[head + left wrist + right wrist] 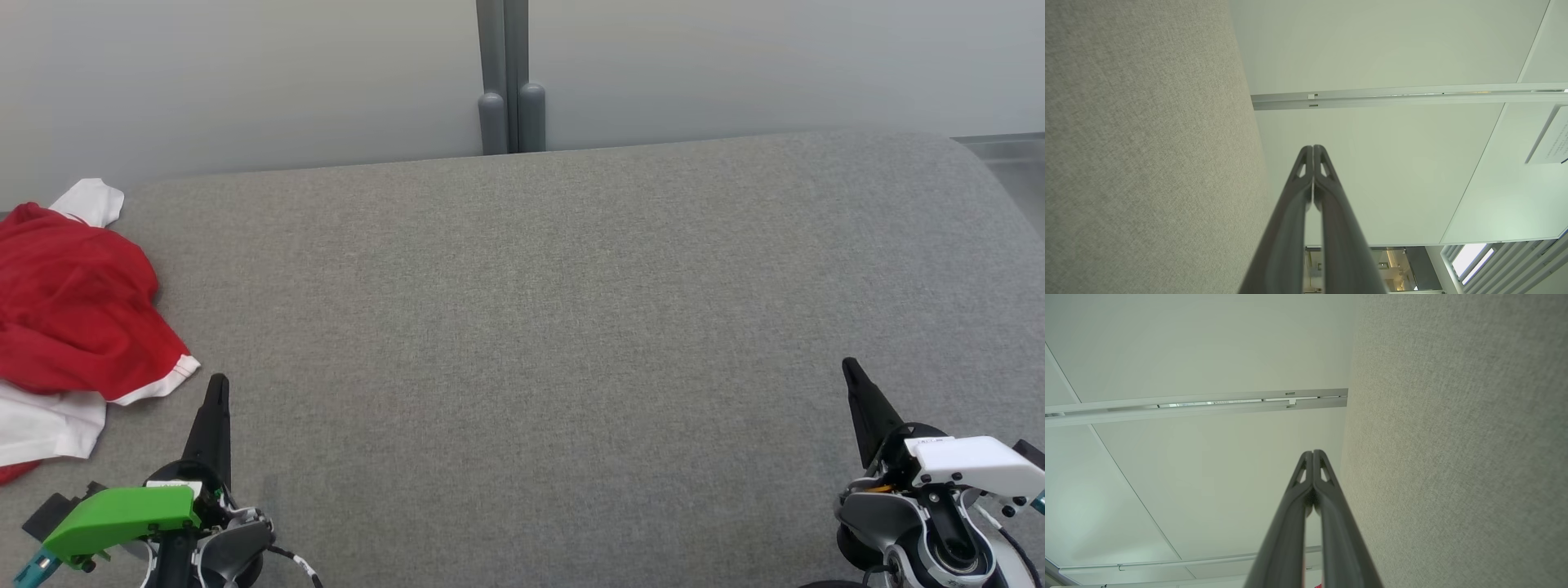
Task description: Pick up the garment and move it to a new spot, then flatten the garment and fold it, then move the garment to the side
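Observation:
A crumpled red garment (73, 314) with white trim lies in a heap at the left edge of the grey fabric surface (531, 327) in the head view. My left gripper (217, 384) is at the lower left, just right of the garment's white hem and not touching it, shut with nothing in it. At the lower right my right gripper (849, 366) is shut and empty, far from the garment. In the left wrist view the left gripper (1313, 148) has its fingers pressed together beside the grey surface (1147, 155). The right wrist view shows the right gripper (1312, 452) likewise closed.
A pale wall (245, 73) runs behind the surface, with a grey upright post (504, 77) at its middle. The surface's rounded right corner drops off toward a pale floor (1008, 159) at the far right.

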Controlling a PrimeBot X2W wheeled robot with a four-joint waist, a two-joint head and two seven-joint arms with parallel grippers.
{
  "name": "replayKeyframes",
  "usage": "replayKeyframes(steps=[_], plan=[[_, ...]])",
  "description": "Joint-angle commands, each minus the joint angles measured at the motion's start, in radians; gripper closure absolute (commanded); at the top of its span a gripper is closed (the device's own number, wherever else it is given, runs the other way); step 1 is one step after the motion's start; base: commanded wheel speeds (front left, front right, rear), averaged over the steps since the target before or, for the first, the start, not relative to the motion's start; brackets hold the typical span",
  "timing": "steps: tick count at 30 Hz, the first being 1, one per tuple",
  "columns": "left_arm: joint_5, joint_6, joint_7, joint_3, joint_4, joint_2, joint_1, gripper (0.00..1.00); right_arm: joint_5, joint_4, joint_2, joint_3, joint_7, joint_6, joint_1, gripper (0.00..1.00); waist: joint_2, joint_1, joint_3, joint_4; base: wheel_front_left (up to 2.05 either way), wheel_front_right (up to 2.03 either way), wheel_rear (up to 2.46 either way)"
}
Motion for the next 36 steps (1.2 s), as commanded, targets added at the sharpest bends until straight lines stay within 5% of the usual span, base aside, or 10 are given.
replayKeyframes(steps=[1,7,8,21,36], plan=[[0.000,-0.004,-0.001,0.003,-0.003,0.001,-0.014,1.00,0.006,-0.004,-0.004,0.001,0.003,0.000,-0.009,1.00,0.0000,0.0000,0.000,0.000,0.00,0.00,0.00],[0.000,-0.004,-0.001,0.003,-0.003,0.001,-0.014,1.00,0.006,-0.004,-0.004,0.001,0.003,0.000,-0.009,1.00,0.0000,0.0000,0.000,0.000,0.00,0.00,0.00],[0.000,0.000,0.000,0.000,0.003,0.000,0.001,0.00,0.000,0.003,0.001,0.000,0.000,0.000,0.002,0.00,0.0000,0.0000,0.000,0.000,0.00,0.00,0.00],[0.028,0.001,-0.056,-0.048,0.011,-0.003,0.026,0.00,-0.056,-0.001,0.003,0.034,-0.058,0.000,0.029,0.00,0.0000,0.0000,0.000,0.001,0.00,0.00,0.00],[0.250,0.000,-0.122,-0.077,0.012,-0.002,0.035,0.00,-0.384,-0.049,-0.004,0.056,-0.124,0.000,0.033,0.00,0.0000,0.0000,0.000,0.002,0.00,0.00,0.00]])
